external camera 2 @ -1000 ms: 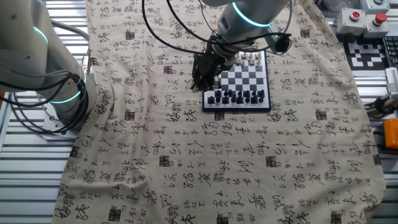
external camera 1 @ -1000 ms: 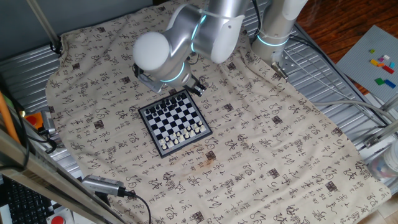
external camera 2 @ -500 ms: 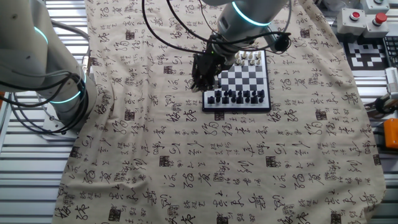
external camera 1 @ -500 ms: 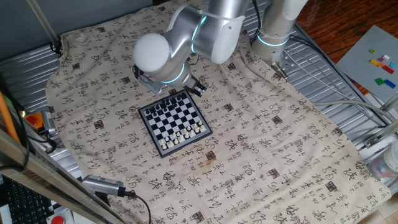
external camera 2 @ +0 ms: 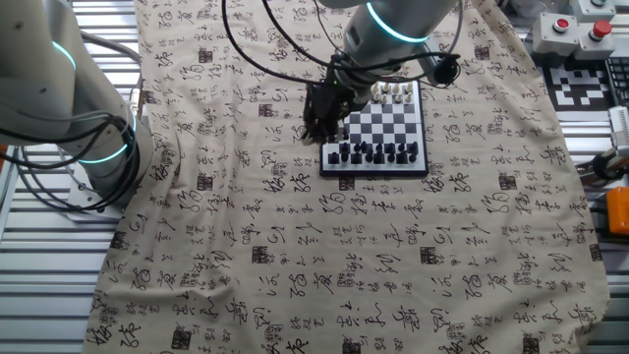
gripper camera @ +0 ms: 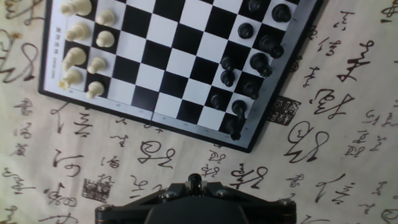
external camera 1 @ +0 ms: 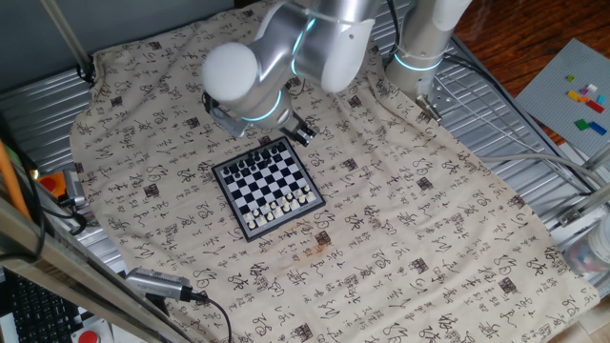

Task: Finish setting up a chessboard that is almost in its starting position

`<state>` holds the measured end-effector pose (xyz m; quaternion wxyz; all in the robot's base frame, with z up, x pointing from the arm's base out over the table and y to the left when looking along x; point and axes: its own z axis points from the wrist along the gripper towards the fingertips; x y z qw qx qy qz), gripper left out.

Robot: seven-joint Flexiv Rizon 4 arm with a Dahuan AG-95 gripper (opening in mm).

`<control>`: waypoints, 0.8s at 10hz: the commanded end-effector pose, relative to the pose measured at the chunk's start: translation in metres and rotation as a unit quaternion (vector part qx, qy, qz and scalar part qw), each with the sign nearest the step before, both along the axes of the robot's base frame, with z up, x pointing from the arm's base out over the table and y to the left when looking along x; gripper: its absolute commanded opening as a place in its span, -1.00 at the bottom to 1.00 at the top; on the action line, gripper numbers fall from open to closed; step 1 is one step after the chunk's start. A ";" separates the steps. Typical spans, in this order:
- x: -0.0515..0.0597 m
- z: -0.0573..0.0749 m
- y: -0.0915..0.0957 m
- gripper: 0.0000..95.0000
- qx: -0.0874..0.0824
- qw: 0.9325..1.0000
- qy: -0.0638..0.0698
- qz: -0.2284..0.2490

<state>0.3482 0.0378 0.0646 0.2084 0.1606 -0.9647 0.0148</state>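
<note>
The small chessboard (external camera 1: 268, 185) (external camera 2: 379, 123) (gripper camera: 168, 59) lies on the printed cloth. White pieces (gripper camera: 81, 56) fill its left side in the hand view and black pieces (gripper camera: 249, 68) its right side. My gripper (gripper camera: 195, 184) (external camera 2: 320, 124) hovers over the cloth just off the board's edge, near the black corner. It is shut on a small black chess piece (gripper camera: 195, 180); only the piece's round head shows between the fingers. In both fixed views the gripper shows.
The printed cloth (external camera 2: 324, 265) covers the table. A second arm's base (external camera 2: 84, 118) stands at the left, a box with red buttons (external camera 2: 575, 28) and a checker marker (external camera 2: 590, 84) at the right. A grey brick plate (external camera 1: 572, 95) lies off the table.
The arm has risen slightly over the board's far corner; the gripper stays shut on the black piece. No piece on the board has moved.
</note>
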 end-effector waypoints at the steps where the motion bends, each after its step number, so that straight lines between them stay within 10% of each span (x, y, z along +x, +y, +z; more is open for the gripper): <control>1: -0.001 0.001 0.003 -1.00 0.024 1.000 -0.007 -0.017; 8: -0.001 0.012 0.009 -1.00 0.038 0.996 -0.011 -0.076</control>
